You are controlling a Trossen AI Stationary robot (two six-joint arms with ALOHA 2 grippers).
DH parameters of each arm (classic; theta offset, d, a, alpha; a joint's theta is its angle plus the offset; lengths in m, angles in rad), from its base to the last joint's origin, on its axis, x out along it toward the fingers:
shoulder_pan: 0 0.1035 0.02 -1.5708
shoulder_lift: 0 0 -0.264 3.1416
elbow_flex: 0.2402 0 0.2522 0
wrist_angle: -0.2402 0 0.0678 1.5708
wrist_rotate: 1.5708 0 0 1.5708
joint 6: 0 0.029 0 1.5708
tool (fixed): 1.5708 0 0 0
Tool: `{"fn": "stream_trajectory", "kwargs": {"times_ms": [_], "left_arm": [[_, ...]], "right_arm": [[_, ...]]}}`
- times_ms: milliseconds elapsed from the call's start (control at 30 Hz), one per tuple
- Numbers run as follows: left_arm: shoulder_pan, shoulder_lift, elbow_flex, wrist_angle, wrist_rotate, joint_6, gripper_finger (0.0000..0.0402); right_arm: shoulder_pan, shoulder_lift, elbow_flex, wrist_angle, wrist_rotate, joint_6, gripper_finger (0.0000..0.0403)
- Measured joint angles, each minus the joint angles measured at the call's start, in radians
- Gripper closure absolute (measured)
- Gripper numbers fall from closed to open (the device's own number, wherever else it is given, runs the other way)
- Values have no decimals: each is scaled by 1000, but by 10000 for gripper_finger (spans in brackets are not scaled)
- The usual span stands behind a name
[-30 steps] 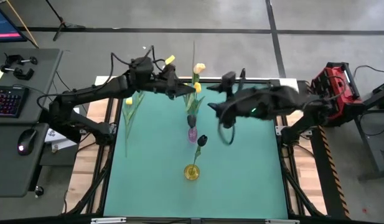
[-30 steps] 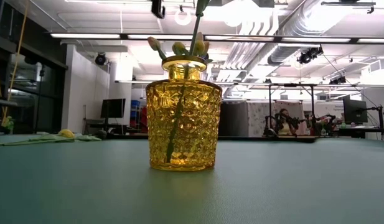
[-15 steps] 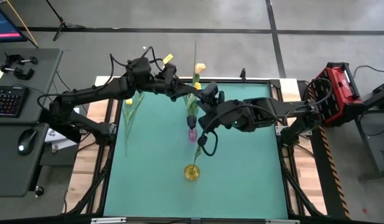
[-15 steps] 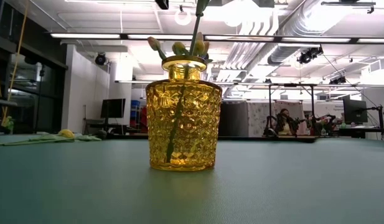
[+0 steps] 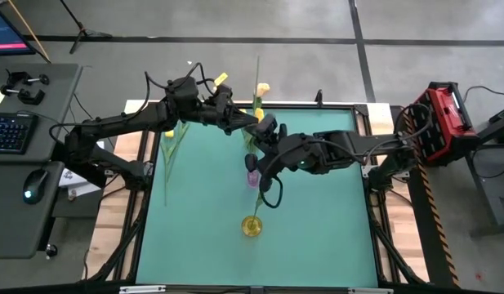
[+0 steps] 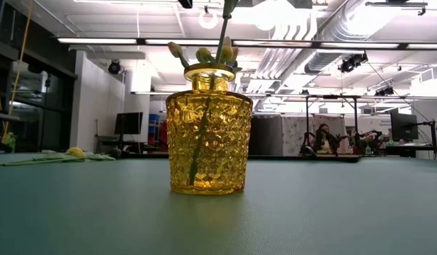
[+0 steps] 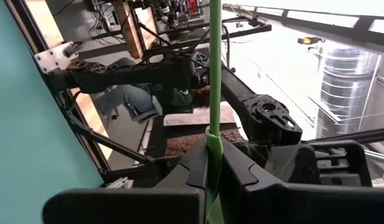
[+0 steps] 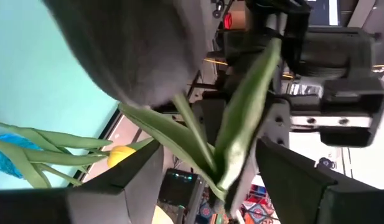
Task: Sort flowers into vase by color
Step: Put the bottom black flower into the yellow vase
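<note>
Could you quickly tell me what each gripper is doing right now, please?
Left gripper: closed on a green flower stem.
Right gripper: by the purple vase; partly open; whether it is closing cannot be told.

A yellow patterned glass vase [image 5: 252, 226] stands upright toward the near middle of the teal surface [image 5: 317, 212], with one green-stemmed tulip [image 6: 204, 134] leaning in it. A smaller purple glass vase [image 5: 252, 176] stands just beyond it, nearer the far edge, holding yellow and peach tulips [image 5: 251, 160]. A yellow-headed tulip with long green leaves [image 5: 171, 140] lies flat along the surface's left edge, head toward the far left corner. A dark purple-black tulip [image 5: 260, 90] is held level in the air by its slim green stem [image 7: 215, 74], pinched in the left hand [image 5: 245, 121].
</note>
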Motion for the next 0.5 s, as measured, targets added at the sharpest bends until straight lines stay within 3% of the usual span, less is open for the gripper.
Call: {"fn": "stream_trajectory", "kwargs": {"times_ms": [133, 433, 500], "left_arm": [[0, 0, 0, -1, 0, 1, 401], [1, 0, 0, 0, -2, 17, 397], [4, 0, 0, -2, -9, 37, 390]], "right_arm": [[-1, 11, 0, -2, 7, 0, 204], [4, 10, 0, 19, 21, -19, 373], [4, 10, 0, 22, 24, -20, 393]]}}
